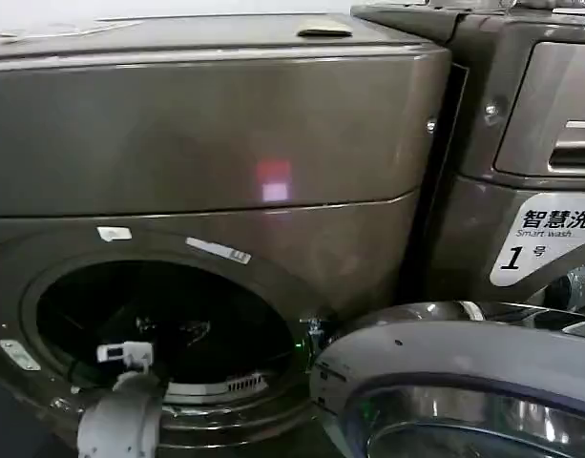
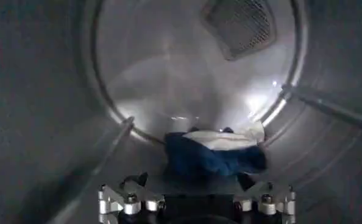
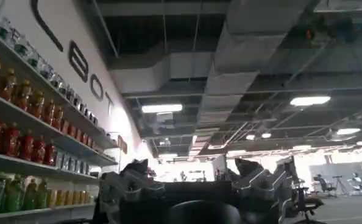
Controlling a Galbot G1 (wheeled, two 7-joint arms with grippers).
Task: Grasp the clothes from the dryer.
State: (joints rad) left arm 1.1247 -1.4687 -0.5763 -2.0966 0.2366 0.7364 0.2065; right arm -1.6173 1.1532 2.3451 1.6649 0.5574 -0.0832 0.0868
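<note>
Reaching through the dryer (image 1: 206, 143) porthole, the left gripper (image 2: 196, 193) spreads its fingers wide just short of the navy-and-white clothes (image 2: 214, 152) lying directly ahead, apparently lining up a grasp.

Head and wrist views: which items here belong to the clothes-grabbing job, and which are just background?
Job:
- dryer, door open
- navy-and-white cloth lying in the drum
- left gripper, open, inside the drum facing the cloth

Background:
- neighbouring machine with "1" sticker
- shelves of bottles
- right gripper, open, pointing into the room
</note>
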